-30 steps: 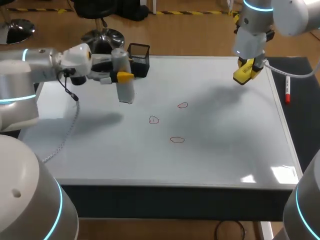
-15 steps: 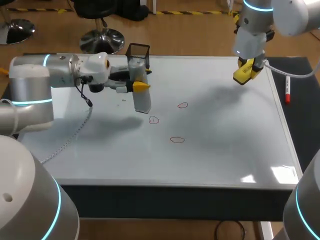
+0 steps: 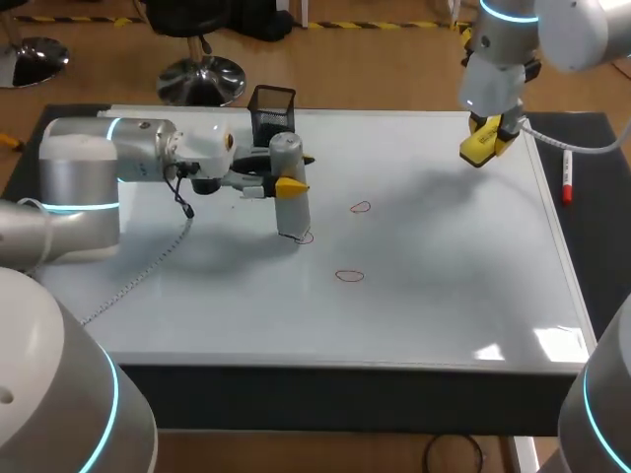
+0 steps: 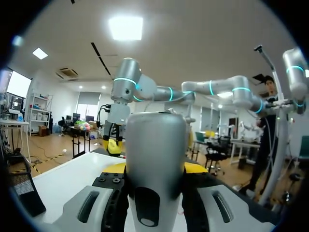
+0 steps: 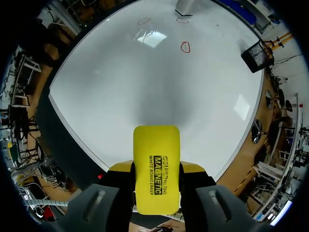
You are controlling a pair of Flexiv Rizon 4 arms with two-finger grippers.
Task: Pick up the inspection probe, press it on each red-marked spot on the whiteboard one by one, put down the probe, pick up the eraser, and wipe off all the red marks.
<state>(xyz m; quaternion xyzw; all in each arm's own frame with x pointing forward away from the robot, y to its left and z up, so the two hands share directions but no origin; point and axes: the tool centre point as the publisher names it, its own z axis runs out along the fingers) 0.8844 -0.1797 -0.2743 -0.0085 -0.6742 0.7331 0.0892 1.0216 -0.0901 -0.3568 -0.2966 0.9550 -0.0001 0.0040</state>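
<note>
Over whiteboard [image 3: 444, 305], left arm [image 3: 128, 158] level, gripper [image 3: 286, 183] clamping upright probe [image 3: 292, 213].

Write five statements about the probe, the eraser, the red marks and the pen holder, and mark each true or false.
1. The left gripper is shut on the probe. True.
2. The right gripper is empty. False: it is shut on the yellow eraser.
3. Three red marks show on the whiteboard. True.
4. The probe lies flat on the whiteboard. False: it stands upright, tip down at one red mark.
5. The black mesh pen holder stands at the whiteboard's near edge. False: it stands at the far edge.
</note>
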